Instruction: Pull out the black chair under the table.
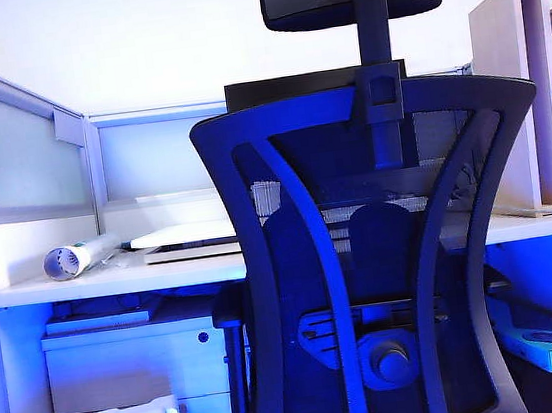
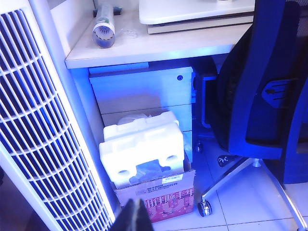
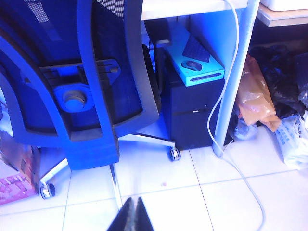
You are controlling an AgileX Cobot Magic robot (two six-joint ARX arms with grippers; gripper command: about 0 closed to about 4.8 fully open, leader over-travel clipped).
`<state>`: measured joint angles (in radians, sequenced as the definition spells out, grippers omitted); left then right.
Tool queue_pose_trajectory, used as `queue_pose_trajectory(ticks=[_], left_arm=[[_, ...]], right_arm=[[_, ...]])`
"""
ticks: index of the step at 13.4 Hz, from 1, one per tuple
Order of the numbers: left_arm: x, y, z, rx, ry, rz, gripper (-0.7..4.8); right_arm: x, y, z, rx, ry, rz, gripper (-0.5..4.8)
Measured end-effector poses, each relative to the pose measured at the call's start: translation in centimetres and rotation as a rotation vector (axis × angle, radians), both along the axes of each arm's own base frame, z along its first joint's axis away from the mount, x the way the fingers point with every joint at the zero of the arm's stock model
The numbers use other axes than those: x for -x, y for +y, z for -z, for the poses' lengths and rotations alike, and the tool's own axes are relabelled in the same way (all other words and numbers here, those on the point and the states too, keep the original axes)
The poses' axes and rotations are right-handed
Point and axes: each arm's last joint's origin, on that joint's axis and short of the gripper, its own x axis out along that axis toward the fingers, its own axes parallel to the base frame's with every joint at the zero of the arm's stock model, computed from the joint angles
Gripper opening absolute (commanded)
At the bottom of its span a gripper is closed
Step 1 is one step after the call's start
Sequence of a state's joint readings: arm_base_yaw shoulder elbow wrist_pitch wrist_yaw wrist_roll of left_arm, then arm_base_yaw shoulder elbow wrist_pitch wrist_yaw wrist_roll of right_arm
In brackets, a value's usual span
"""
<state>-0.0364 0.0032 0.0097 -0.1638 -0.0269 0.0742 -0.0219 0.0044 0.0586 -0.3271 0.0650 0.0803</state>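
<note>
The large black chair [image 1: 383,254] has a see-through woven mesh back set in smooth, faintly glossy moulded plastic ribs, and its star base legs [image 2: 231,175] look like polished metal; the long white table [image 1: 114,282] has a smooth matt top, probably laminate. On the glossy tiled floor [image 3: 226,187] stand a rough white foam block [image 2: 142,147] in a printed cardboard box [image 2: 163,197] and a crinkled orange plastic bag [image 3: 252,96]; the left gripper [image 2: 134,216] and right gripper [image 3: 132,216], both pressed together, show as dark matt tips.

Pale partition panels [image 1: 27,146] stand at nine o'clock before a white wall [image 1: 134,32]. White floor tiles [image 3: 216,192] lie below. Bluish light tints the drawer cabinet [image 1: 134,365].
</note>
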Motion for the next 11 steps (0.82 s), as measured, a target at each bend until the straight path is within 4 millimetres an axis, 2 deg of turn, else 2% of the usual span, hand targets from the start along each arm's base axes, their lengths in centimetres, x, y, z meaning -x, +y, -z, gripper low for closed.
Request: queue_pose_trajectory(ticks=[4,11], left_arm=[[0.00,0.00,0.00,0.000,0.000,0.000,-0.04],[-0.04,-0.07,-0.18,0.004,-0.021,0.024,-0.04]], right_arm=[[-0.24,0.35,-0.75,-0.006,-0.090,-0.124,-0.05],[-0.24,0.38,-0.75,-0.003,-0.090,-0.137,-0.05]])
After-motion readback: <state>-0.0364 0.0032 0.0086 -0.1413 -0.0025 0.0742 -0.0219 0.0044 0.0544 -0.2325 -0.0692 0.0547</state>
